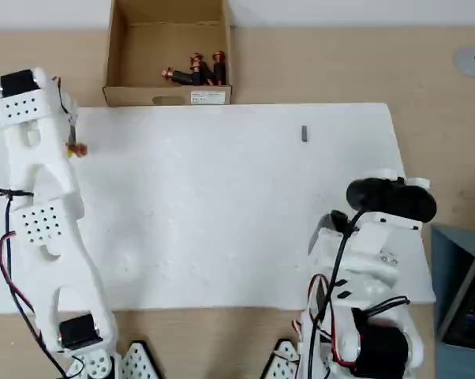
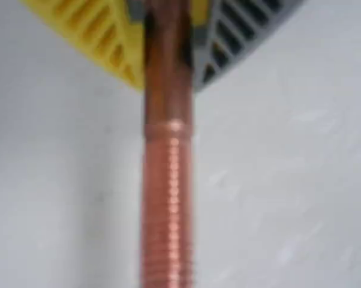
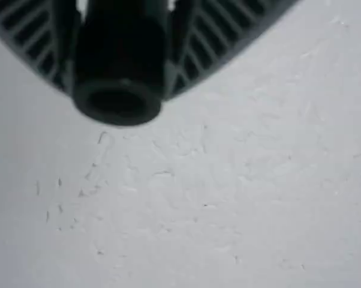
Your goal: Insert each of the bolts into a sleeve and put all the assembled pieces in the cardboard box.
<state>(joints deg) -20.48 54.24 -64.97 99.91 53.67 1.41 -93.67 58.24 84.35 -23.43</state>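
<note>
Far left of frame, left gripper (image 2: 167,72) pinches bolt (image 1: 78,148); lower right, right gripper (image 3: 119,66) clamps sleeve (image 3: 117,90). Line up axes, push slow.

We class this site as a robotics lab bench set up on an office-type desk. Indicators:
- a light wood-laminate desk (image 1: 316,71) with a round cable grommet (image 1: 472,61);
- a white foam sheet (image 1: 222,205) laid over it;
- a left arm (image 1: 44,221) and a right arm (image 1: 372,260), both white, with exposed wiring;
- a plain cardboard box (image 1: 127,47).
</note>
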